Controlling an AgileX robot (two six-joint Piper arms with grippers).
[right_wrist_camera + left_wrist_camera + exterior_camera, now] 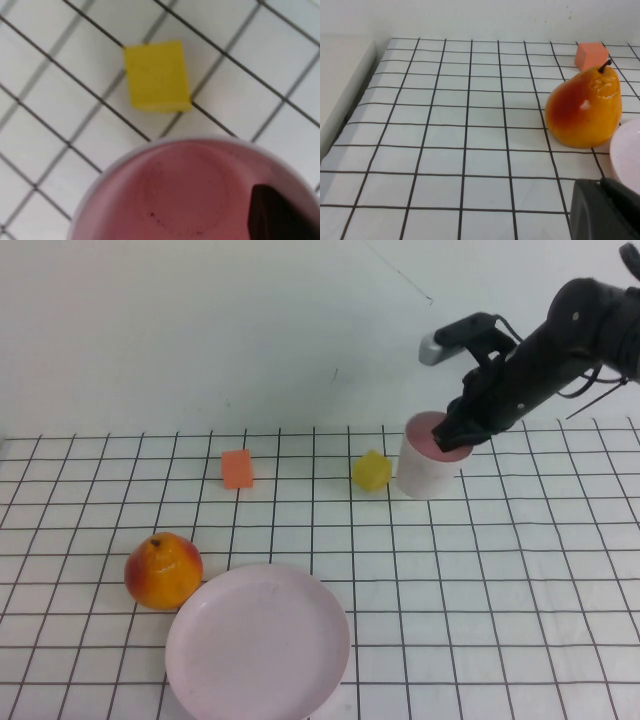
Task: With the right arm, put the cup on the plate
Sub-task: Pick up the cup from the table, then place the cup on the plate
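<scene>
Cup (428, 466) looks light, rigid, slick plastic; right end effector (462, 432) straddles its far-right rim, closed on it; left end effector (605, 210) parked.

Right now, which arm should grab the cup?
Right. The right gripper is already at the cup's rim, one finger inside. The left gripper sits far off, near the pear and plate.

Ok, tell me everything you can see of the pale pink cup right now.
The small pale pink plastic cup is held upright above the gridded table, far right, beside a yellow block. It is handleless, slightly tapered, pinker inside and empty. The right gripper is at its rim, one dark finger inside. The left gripper is near the orange-red pear.
</scene>
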